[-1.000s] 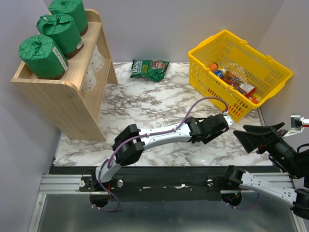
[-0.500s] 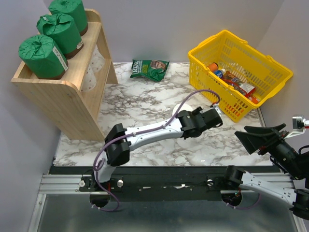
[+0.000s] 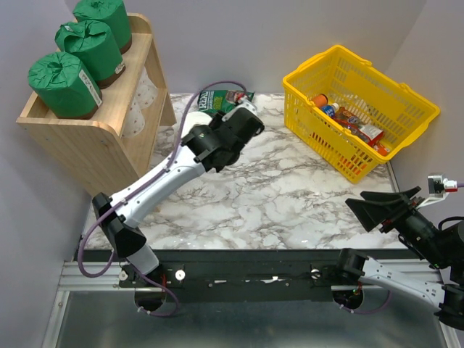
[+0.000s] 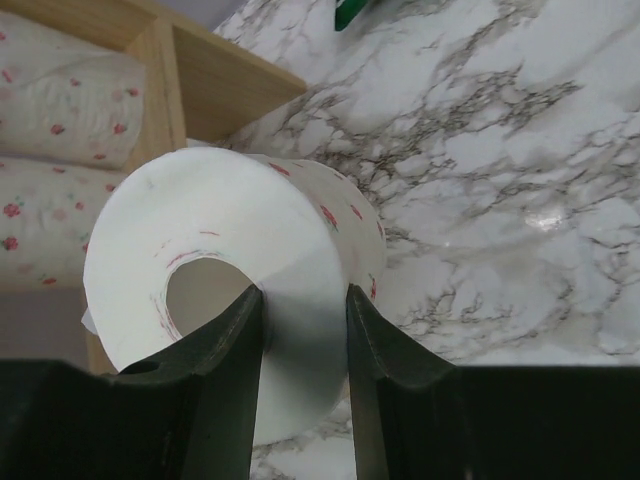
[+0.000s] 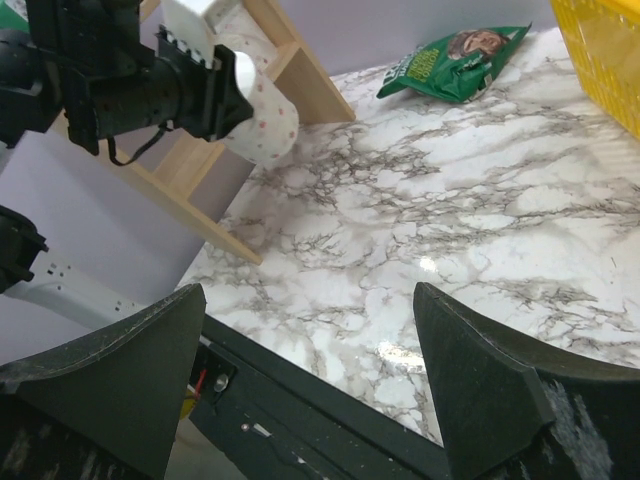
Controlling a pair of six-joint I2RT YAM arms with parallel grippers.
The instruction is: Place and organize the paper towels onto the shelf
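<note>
The wooden shelf (image 3: 94, 145) stands at the back left. Three green-wrapped paper towel rolls (image 3: 64, 83) (image 3: 90, 47) (image 3: 105, 18) stand on its top tray. Two bare white rolls (image 4: 60, 80) (image 4: 45, 215) lie in its lower tier. My left gripper (image 4: 302, 300) is shut on a third white roll (image 4: 240, 270), one finger inside the hollow core and one outside. It holds the roll above the table just right of the shelf's open side; the roll also shows in the top view (image 3: 196, 119). My right gripper (image 5: 310, 300) is open and empty at the near right.
A yellow basket (image 3: 312, 69) with bottles and packets stands at the back right. A flat green snack bag (image 5: 455, 62) lies at the back middle, partly hidden by my left arm in the top view. Walls close in left, back and right.
My left arm has swung from the right middle of the table to the back left, carrying the white roll close to the shelf. The right arm has barely moved.
</note>
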